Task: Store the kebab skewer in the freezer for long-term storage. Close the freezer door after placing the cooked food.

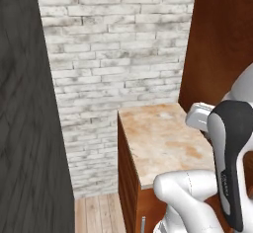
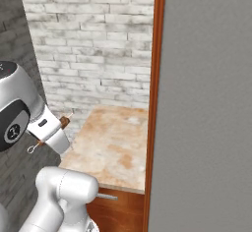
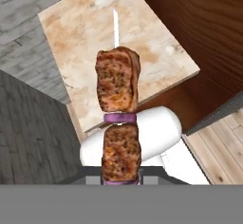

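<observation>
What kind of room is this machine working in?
Probably a kitchen: a marbled stone countertop on brown wooden cabinets, a whitewashed brick wall, and a meat kebab skewer held in its fingers.

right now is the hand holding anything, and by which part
The hand holds the kebab skewer by its lower meat end, pale tip pointing away.

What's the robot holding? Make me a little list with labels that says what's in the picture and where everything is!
held thing: kebab skewer, brown meat chunks with purple rings between them and a pale pointed tip
gripper: jaws shut on the kebab skewer, lifted above the counter's edge
counter: tan and speckled, below the kebab skewer
wall: white brick, behind the counter
cabinet: brown wood, beside the counter
floor: pale wooden planks
big grey door: close on the right side
</observation>
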Available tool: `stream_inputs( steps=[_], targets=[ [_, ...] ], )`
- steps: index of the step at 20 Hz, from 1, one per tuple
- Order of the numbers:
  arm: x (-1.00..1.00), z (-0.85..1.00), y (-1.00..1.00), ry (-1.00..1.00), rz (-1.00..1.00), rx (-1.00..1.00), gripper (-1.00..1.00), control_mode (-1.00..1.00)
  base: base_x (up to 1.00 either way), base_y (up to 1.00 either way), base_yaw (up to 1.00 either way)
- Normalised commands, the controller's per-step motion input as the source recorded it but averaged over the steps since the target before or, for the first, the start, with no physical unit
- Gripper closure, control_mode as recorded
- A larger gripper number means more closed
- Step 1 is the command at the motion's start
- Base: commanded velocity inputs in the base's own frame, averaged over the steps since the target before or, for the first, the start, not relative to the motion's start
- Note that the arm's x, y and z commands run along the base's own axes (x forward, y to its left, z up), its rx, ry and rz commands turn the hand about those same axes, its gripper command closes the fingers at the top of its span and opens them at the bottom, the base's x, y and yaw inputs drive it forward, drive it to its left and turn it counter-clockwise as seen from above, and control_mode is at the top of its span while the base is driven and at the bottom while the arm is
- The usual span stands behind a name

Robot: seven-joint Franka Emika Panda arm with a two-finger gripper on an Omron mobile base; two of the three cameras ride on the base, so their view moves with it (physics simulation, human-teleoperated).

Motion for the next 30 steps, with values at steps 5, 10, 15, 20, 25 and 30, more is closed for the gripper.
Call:
stream_inputs(
  steps=[5, 10, 15, 20, 25, 30],
  targets=[
    [0.0, 0.0, 0.0, 0.0, 0.0, 0.0, 1.0, 1.0, -0.38, 0.0, 0.0],
    [0.0, 0.0, 0.0, 0.0, 0.0, 0.0, 1.0, 1.0, -0.65, 0.0, -0.07],
    [0.0, 0.0, 0.0, 0.0, 0.0, 0.0, 1.0, 1.0, -0.7, 0.0, -0.28],
    [0.0, 0.0, 0.0, 0.0, 0.0, 0.0, 1.0, 1.0, -0.7, 0.0, -0.43],
    [0.0, 0.0, 0.0, 0.0, 0.0, 0.0, 1.0, 1.0, -0.54, -0.14, -0.44],
    [0.0, 0.0, 0.0, 0.0, 0.0, 0.0, 1.0, 1.0, -0.06, -0.26, -0.25]
  ],
)
